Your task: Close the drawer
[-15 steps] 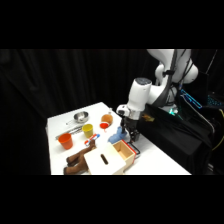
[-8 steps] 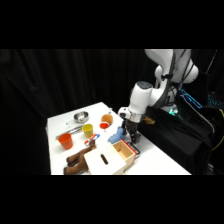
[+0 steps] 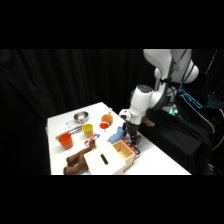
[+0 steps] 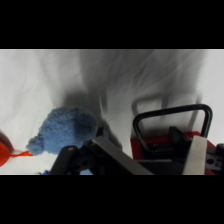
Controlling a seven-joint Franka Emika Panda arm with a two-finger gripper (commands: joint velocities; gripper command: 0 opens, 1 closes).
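Gripper (image 3: 132, 138) by open drawer (image 3: 124, 151)

Side view: far, oblique, downward. Wrist view: close over table (image 4: 45, 80). Both show drawer handle (image 4: 172, 122).

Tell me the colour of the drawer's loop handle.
The loop handle is dark, nearly black, on a red mount; the wrist view shows it best.
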